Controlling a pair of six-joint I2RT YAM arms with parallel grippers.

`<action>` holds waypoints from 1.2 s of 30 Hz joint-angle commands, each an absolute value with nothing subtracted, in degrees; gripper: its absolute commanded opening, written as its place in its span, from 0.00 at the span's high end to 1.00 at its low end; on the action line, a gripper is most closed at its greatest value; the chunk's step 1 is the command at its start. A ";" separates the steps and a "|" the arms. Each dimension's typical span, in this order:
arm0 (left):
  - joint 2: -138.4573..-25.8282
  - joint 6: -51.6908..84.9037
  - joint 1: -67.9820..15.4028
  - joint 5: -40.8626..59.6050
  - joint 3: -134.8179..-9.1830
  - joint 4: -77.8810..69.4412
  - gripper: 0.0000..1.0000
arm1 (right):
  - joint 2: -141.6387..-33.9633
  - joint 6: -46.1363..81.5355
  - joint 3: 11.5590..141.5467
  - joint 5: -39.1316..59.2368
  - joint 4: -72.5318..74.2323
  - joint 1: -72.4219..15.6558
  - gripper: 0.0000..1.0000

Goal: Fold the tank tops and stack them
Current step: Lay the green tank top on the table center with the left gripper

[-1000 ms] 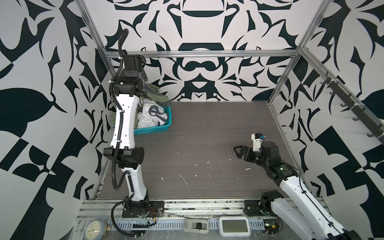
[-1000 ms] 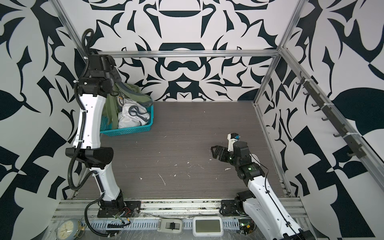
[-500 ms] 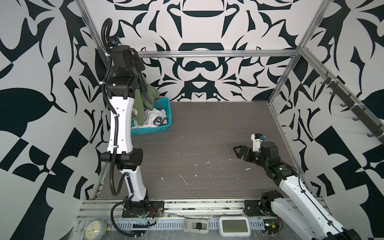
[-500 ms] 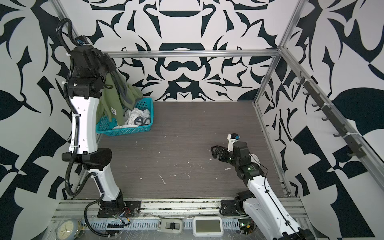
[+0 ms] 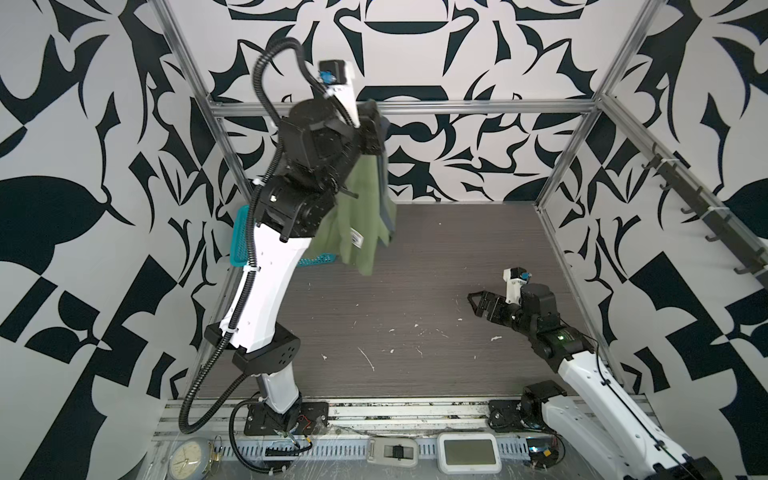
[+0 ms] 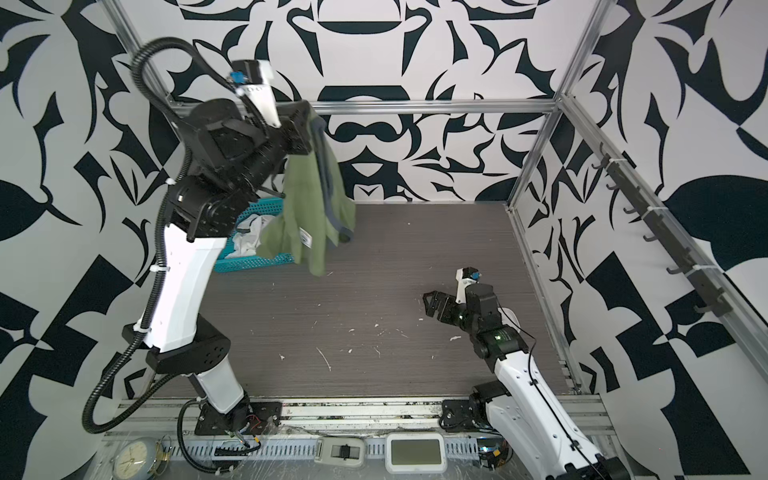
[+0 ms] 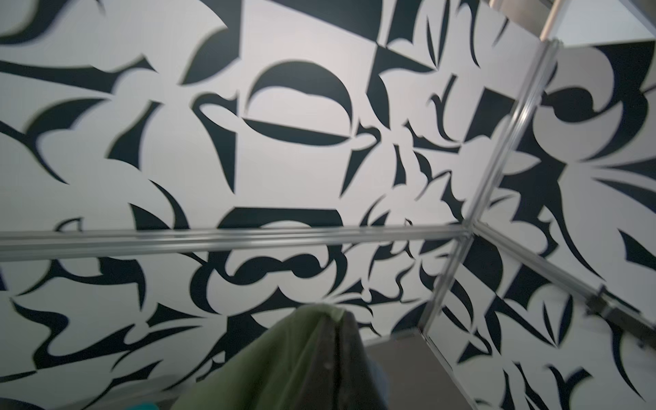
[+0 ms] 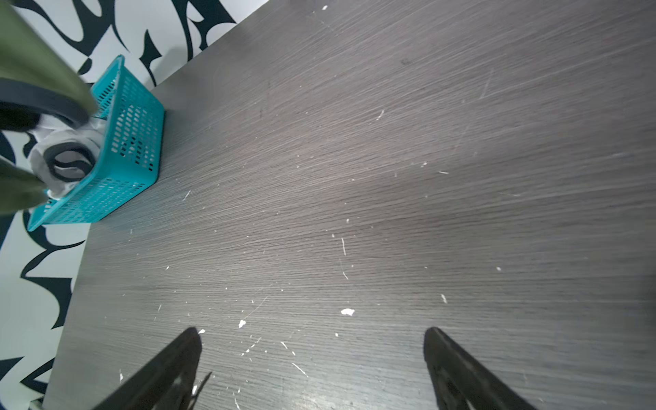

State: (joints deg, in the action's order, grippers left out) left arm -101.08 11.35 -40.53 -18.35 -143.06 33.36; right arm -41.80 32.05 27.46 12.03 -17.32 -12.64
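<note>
The olive green tank top [image 5: 360, 224] [image 6: 316, 216] with grey-blue trim hangs high in the air at the back left, above the table. My left gripper [image 5: 374, 120] [image 6: 309, 124] is shut on its top edge. In the left wrist view the green cloth [image 7: 277, 369] drapes over the closed left gripper [image 7: 337, 319]. The white tank top [image 6: 249, 241] [image 8: 60, 152] with navy trim lies crumpled in the teal basket [image 6: 253, 262]. My right gripper [image 5: 478, 301] [image 6: 432, 303] [image 8: 309, 332] hovers low over the table's right side, open with nothing between its fingers.
The teal mesh basket [image 5: 239, 241] [image 8: 131, 142] stands at the table's back left corner, partly behind my left arm. The dark wood-grain table [image 5: 436, 257] carries small white specks. Patterned walls and metal frame rails [image 5: 478, 109] enclose the space; hooks [image 5: 706, 212] line the right wall.
My left arm has raised the green tank top out of the basket and swung it up and to the right. The right arm has not moved.
</note>
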 commanded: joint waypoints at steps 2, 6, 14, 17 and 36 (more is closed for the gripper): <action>-102.91 17.37 -45.75 -18.93 -130.50 31.94 1.00 | -37.91 33.37 30.76 4.26 -22.65 -13.01 0.01; -107.56 27.10 -47.50 -11.17 -117.93 29.48 1.00 | -34.52 34.01 32.47 -1.09 -26.83 -13.01 0.01; -107.52 35.94 -49.99 -13.17 -101.69 37.50 0.23 | -35.59 31.53 32.87 1.47 -27.17 -13.01 0.03; -101.03 40.09 -50.72 -13.53 -88.88 36.05 0.22 | -38.41 30.44 32.87 3.47 -27.09 -13.01 0.05; -114.32 43.96 -59.95 -14.68 -83.16 35.75 0.45 | -51.22 30.94 32.26 5.90 -22.94 -13.02 0.11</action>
State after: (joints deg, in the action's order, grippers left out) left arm -112.60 43.79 -60.12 -12.84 -80.47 32.80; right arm -50.37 31.33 30.87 6.20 -24.21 -12.64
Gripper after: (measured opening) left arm 0.561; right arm 0.888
